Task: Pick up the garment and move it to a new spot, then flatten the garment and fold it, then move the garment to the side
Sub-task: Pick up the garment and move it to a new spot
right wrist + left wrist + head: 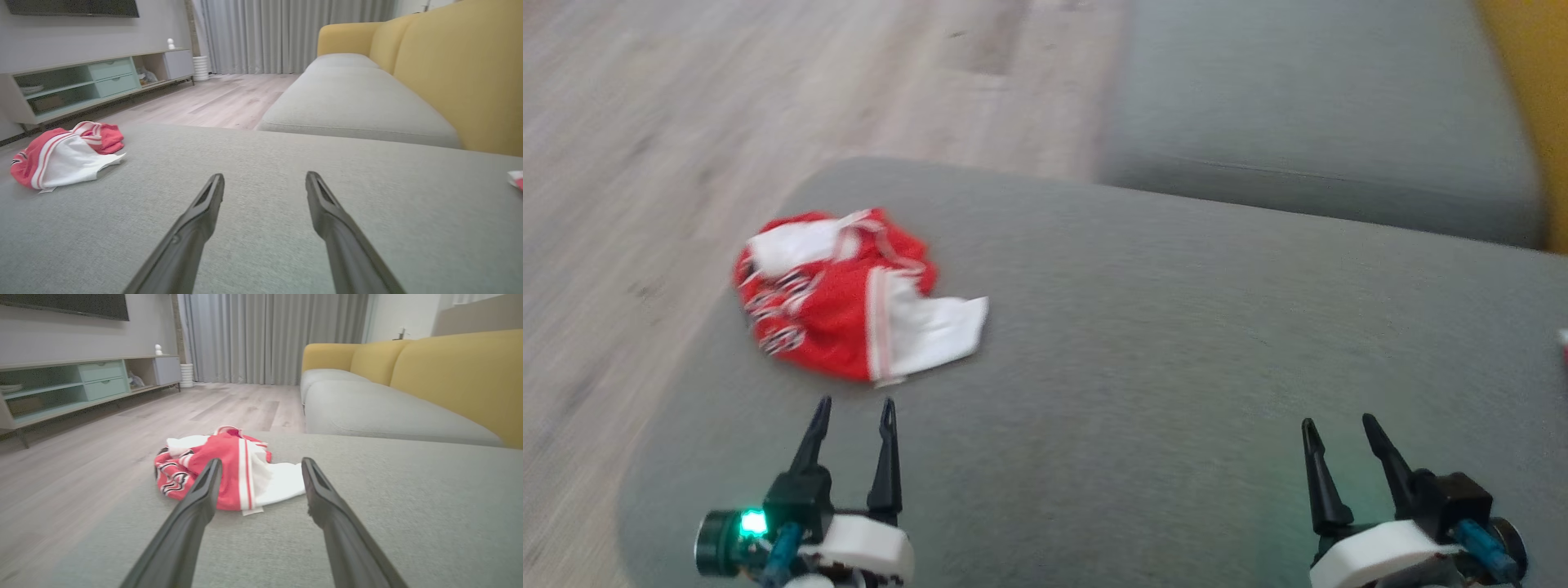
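Note:
A crumpled red and white garment lies on the grey sofa cushion, near its far left corner. My left gripper hovers open just short of the garment's near edge, nothing between its fingers. In the left wrist view the garment sits straight ahead of the open left gripper. My right gripper is open over bare cushion at the lower right. In the right wrist view the garment lies far to the left of the open right gripper.
A second grey seat cushion lies beyond, with a yellow backrest on the right. Wooden floor borders the cushion's left edge. A small red and white item sits at the cushion's right edge. A TV cabinet stands across the room.

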Tool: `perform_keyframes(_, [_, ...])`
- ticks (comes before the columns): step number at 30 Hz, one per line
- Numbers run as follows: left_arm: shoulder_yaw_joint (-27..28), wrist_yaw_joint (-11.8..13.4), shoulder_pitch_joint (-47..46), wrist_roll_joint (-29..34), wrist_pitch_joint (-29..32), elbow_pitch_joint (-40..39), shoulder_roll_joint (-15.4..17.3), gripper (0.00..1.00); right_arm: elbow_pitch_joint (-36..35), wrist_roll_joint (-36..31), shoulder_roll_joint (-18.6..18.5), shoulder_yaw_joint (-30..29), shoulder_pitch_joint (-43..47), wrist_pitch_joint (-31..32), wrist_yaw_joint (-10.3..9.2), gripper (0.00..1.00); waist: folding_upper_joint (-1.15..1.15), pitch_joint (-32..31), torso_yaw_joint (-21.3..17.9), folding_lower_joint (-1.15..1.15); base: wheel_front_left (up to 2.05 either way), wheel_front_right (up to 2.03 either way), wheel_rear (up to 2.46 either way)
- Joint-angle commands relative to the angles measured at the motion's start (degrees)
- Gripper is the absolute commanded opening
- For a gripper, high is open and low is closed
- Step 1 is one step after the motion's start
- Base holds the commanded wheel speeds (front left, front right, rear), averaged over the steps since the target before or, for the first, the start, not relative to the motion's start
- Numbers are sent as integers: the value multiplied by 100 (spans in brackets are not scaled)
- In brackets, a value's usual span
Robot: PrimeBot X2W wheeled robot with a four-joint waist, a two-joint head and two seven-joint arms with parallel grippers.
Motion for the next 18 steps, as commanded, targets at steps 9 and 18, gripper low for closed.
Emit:
perform_keyframes(9, [733, 137, -262, 25, -29, -734, 26, 100, -90, -173, -29, 174, -909, -79, 39, 100, 0, 615, 1222, 0, 0, 0, 0])
perform_keyframes(18, [1223, 26, -450, 59, -29, -1048, 63, 100, 67, -342, -172, 111, -1132, -79, 39, 100, 0, 934, 1442, 0, 0, 0, 0])
